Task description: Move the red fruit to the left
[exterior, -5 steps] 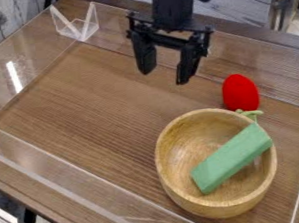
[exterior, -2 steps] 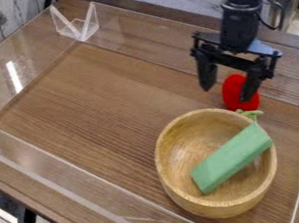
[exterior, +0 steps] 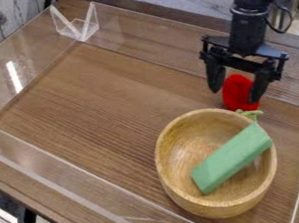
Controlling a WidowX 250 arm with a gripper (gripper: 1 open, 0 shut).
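The red fruit (exterior: 240,93), a small strawberry shape, lies on the wooden table at the right, just beyond the rim of the wooden bowl (exterior: 177,144). My black gripper (exterior: 245,79) hangs directly over it, open, with one finger on each side of the fruit. The fruit's upper part is partly hidden by the fingers. I cannot tell whether the fingertips touch it.
A green rectangular block (exterior: 233,158) lies tilted inside the bowl. Clear plastic walls (exterior: 14,77) ring the table. A clear plastic stand (exterior: 75,25) sits at the far left corner. Bare wood (exterior: 97,99) stretches to the left.
The gripper has travelled from the table's middle to the right and come down around the red fruit. Its jaws stayed open. The fruit and bowl have not moved.
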